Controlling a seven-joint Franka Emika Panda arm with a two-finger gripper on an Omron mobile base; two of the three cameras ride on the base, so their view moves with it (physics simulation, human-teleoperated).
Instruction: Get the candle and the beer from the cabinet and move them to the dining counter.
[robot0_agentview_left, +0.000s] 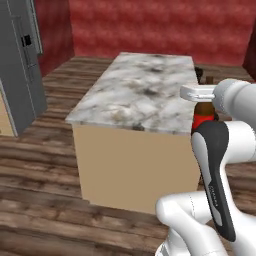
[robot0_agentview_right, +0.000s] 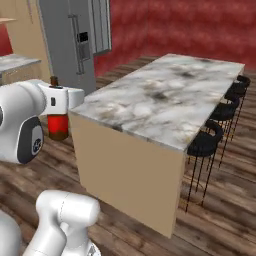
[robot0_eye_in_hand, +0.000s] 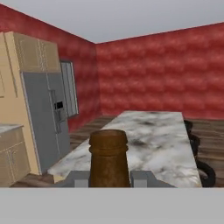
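1. The gripper (robot0_eye_in_hand: 109, 178) is clamped on the beer (robot0_eye_in_hand: 109, 158); in the hand view the brown bottle neck rises straight up between the two grey finger pieces, which press against it on either side.
2. In the right base view the beer (robot0_agentview_right: 58, 125) hangs upright under the white hand, its red label and dark base showing below the gripper (robot0_agentview_right: 56, 95) and its cap poking out above.
3. The bottle is held in the air off the near end of the counter (robot0_agentview_right: 165, 97), beside its near corner, not over the marble top and not touching it.
4. In the left base view the beer (robot0_agentview_left: 202, 116) shows just past the counter (robot0_agentview_left: 135, 95), at its right edge, half hidden behind the arm, with the hand on its neck.
5. Black stools (robot0_agentview_right: 220, 117) line the counter's far long side.
6. A grey fridge (robot0_agentview_right: 75, 40) stands against the red wall beyond the bottle, well apart from it.
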